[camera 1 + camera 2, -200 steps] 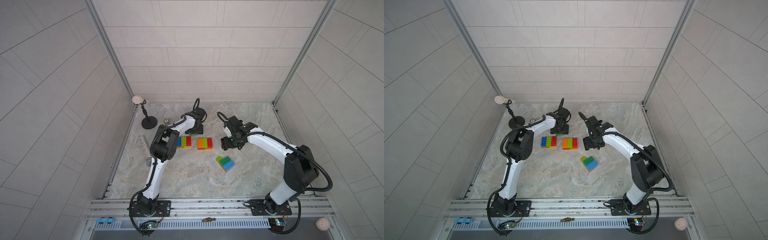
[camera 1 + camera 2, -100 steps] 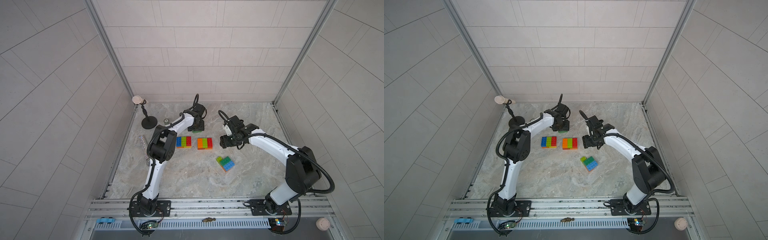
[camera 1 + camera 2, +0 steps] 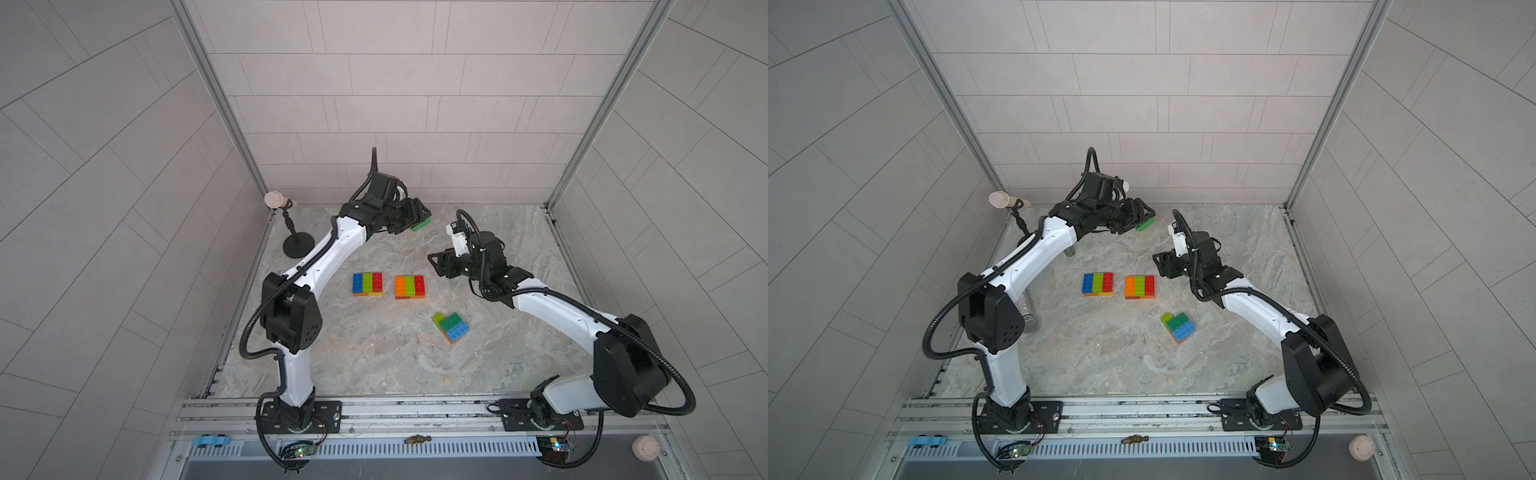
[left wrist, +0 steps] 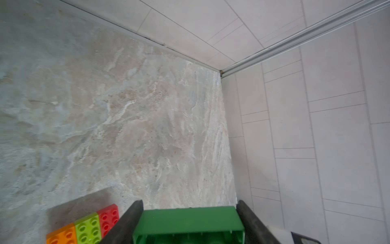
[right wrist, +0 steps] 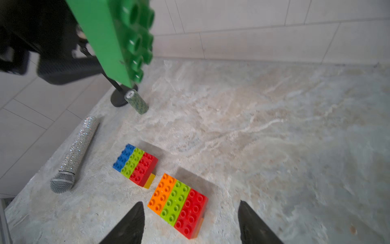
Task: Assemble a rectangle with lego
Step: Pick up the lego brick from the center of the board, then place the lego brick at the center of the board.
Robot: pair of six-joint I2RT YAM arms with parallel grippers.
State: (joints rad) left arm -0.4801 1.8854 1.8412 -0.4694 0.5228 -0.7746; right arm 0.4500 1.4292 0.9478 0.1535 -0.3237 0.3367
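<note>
Upper centre in a top view, the left gripper [image 3: 420,219] clamps a dark green brick [image 3: 1145,225] aloft. Three lego stacks [image 3: 368,284] sit mid-frame on the table [image 3: 374,365]. The right gripper [image 3: 434,266] gapes empty beside them.

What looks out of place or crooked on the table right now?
The lime, green and blue cluster sits skewed and stepped, unlike the squarely aligned blue-lime-red block and orange-lime-red block. A glittery microphone lying nearby isn't lego.
</note>
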